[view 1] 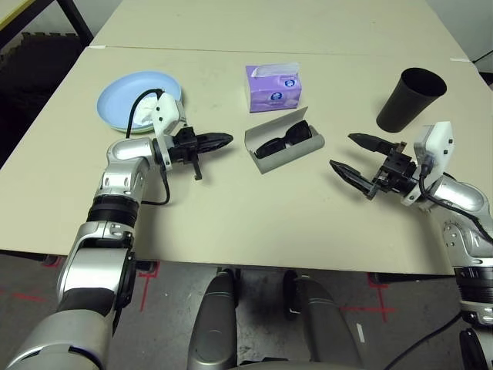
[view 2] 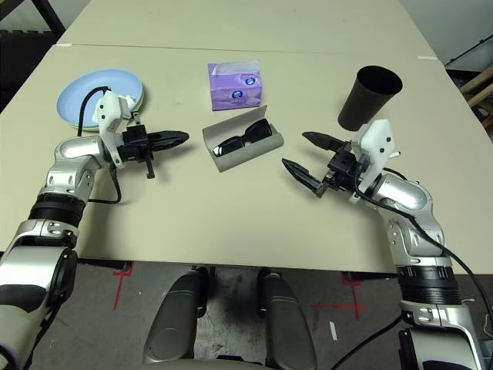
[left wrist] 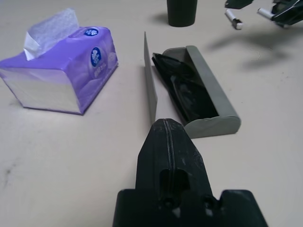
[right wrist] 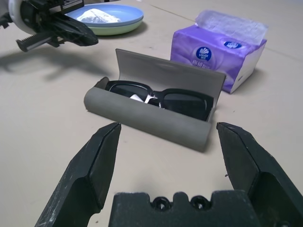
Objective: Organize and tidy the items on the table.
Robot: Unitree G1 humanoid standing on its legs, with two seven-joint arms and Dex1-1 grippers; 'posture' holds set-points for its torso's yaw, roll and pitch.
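Note:
The grey glasses case (view 1: 285,142) lies open at the middle of the table (view 1: 246,223), with the black sunglasses (right wrist: 156,98) inside it. Just left of the case, my left gripper (view 1: 224,140) is shut on nothing, its tip pointing at the case's end (left wrist: 213,124). My right gripper (view 1: 342,150) hovers open to the right of the case, facing it. The purple tissue box (view 1: 272,87) stands behind the case. The light blue plate (view 1: 127,96) rests on the pale green plate (right wrist: 118,29) at the far left and holds the white tissue wad (right wrist: 97,15). The tall black cup (view 1: 410,99) stands far right.
A second tabletop (view 1: 269,23) adjoins along the far edge. A dark-framed yellowish table corner (view 1: 31,15) shows at the far left. Bare tabletop stretches across the near half, in front of both grippers.

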